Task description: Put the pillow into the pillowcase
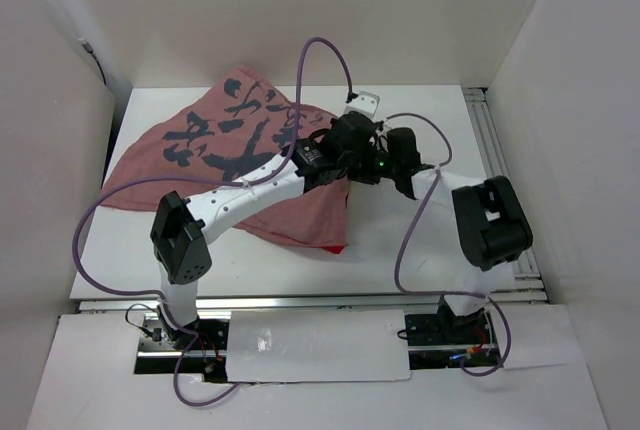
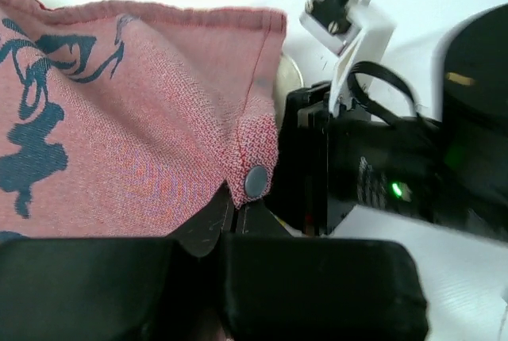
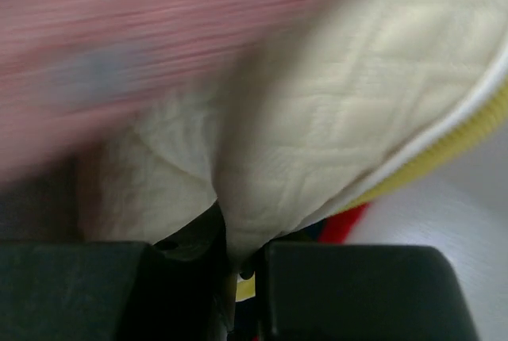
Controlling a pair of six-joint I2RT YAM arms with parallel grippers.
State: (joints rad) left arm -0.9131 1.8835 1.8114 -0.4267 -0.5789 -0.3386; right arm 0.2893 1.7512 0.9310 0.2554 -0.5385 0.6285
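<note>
The pillowcase (image 1: 215, 155) lies pinkish-red, dark-marked side up on the left half of the white table (image 1: 400, 240). My left gripper (image 1: 338, 138) reaches over it to its right edge. The left wrist view shows this gripper (image 2: 235, 208) shut on the hem of the pillowcase (image 2: 143, 119), just below a grey snap button (image 2: 255, 180). My right gripper (image 1: 368, 155) is close beside it. The right wrist view has the right gripper (image 3: 242, 254) shut on a fold of the cream quilted pillow (image 3: 341, 103) with its yellow edge, under the blurred pillowcase (image 3: 119, 24). From above, the pillow is hidden.
White walls box in the table on the left, back and right. An aluminium rail (image 1: 500, 160) runs along the table's right side. Purple cables (image 1: 330, 50) loop above both arms. A bright red corner of cloth (image 1: 336, 247) pokes out at the pillowcase's front edge.
</note>
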